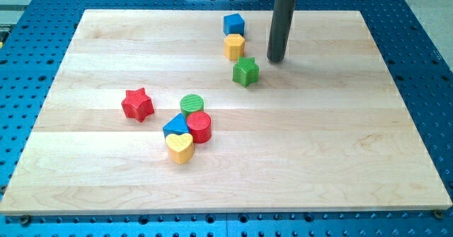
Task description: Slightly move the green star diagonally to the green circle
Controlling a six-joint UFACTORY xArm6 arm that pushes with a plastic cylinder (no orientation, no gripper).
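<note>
The green star (245, 71) was found on the wooden surface (340, 159) a little above the middle, just below the yellow block (235, 46) and the blue cube (233, 24), which were stacked in a short line toward the view's top. The green circle (192, 104) was seen well apart from it, down and toward the view's left, packed closely with the red cylinder (199, 126), the blue block (175, 127) and the yellow heart (180, 148); a red star (138, 104) lay further to the left. My tip (276, 59) was placed just to the upper right of the green star, near it but apparently not yet touching, which was judged a sound starting side, since the line from tip through star pointed roughly at the circle. No gripper was fitted, so nothing could be said of opening or closing; only the bare rod was carried. For the step to be done well, contact was best made on the star's upper-right face and centred, so that the block would be slid rather than spun off one of its points. A short stroke down and left was called for, as only a slight move was asked. The yellow block close by was to be kept clear of the rod's side, and the push was to be ended well before the cluster around the circle could be disturbed.
</note>
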